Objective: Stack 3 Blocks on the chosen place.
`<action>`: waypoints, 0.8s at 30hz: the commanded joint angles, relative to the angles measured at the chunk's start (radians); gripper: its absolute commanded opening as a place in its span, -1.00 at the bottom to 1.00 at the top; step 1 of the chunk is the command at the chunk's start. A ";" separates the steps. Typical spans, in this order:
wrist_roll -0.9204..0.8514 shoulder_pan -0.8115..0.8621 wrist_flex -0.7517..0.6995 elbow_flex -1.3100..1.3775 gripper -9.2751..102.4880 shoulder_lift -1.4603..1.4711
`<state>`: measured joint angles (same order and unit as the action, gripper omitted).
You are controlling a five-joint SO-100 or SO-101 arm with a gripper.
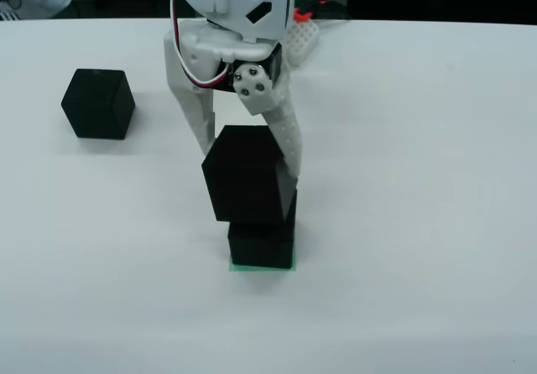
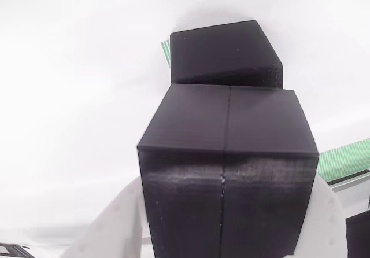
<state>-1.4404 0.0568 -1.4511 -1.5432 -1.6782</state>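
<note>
A white two-finger gripper [image 1: 248, 160] clamps a matte black cube [image 1: 245, 174] by two opposite side faces and holds it at the top of a second black cube [image 1: 262, 241], which sits on the green square patch [image 1: 262, 267] on a white table [image 1: 419, 223]. In the fixed view the held cube sits shifted to the left of the one beneath and slightly turned; whether the two are touching cannot be told. The gripper-mounted view shows the held cube [image 2: 226, 171] close up between the white fingers [image 2: 118, 223], the lower cube [image 2: 225, 52] beyond it and a sliver of green stripes [image 2: 166, 52] at its edge. A third black cube [image 1: 98, 103] rests well apart, toward the upper left of the fixed view. The cubes look rigid, light and plain-faced, probably printed plastic, so a flat squeeze across parallel sides, centred on the faces, should hold without slipping. The offset suggests the upper cube needs squaring over the lower before release, or it may tip off.
</note>
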 commanded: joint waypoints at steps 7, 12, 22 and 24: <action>-0.006 0.000 0.023 0.037 -0.40 0.005; -0.003 0.002 0.043 0.018 -0.39 0.008; 0.006 -0.006 0.035 -0.006 -0.39 0.005; 0.006 -0.008 0.034 -0.017 -0.39 0.005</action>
<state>-1.4404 0.0568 -1.4159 -1.5585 -1.6659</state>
